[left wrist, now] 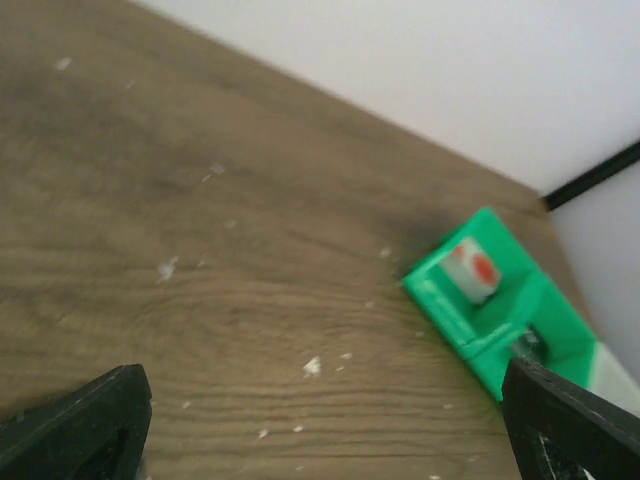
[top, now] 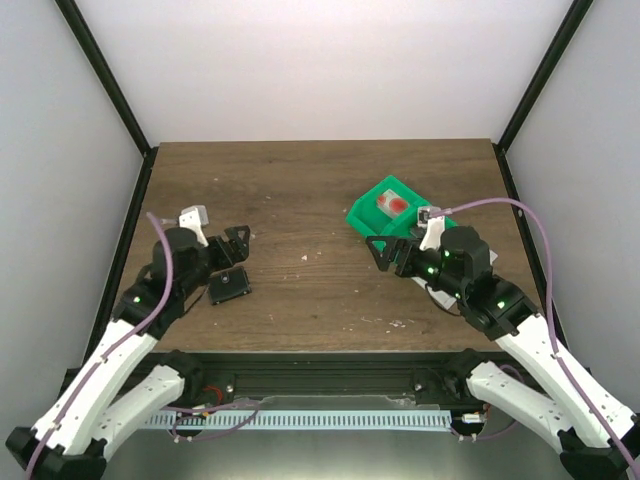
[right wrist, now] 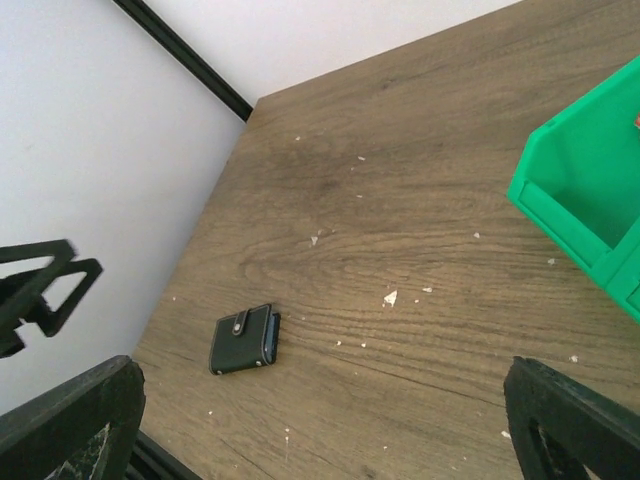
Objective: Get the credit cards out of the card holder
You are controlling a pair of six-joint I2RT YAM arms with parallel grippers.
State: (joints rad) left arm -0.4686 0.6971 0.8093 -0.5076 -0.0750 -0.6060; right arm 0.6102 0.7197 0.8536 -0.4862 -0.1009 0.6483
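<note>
The card holder (top: 229,287) lies closed and flat on the table at the left, black with its tab shut; it also shows in the right wrist view (right wrist: 243,340). My left gripper (top: 233,252) hovers open and empty just behind it, fingers (left wrist: 80,420) wide apart. My right gripper (top: 388,246) is open and empty in front of the green tray (top: 372,212), fingers (right wrist: 570,420) wide apart. One small white box with red spots (top: 392,204) lies in the green tray, and shows in the left wrist view (left wrist: 470,270). A thin blue edge shows in the holder's open side.
The green tray (left wrist: 455,315) stands at the right rear of the wooden table (top: 300,200); its wall shows in the right wrist view (right wrist: 560,215). A pale tray (top: 445,298) lies under my right arm. Black frame posts and white walls bound the table.
</note>
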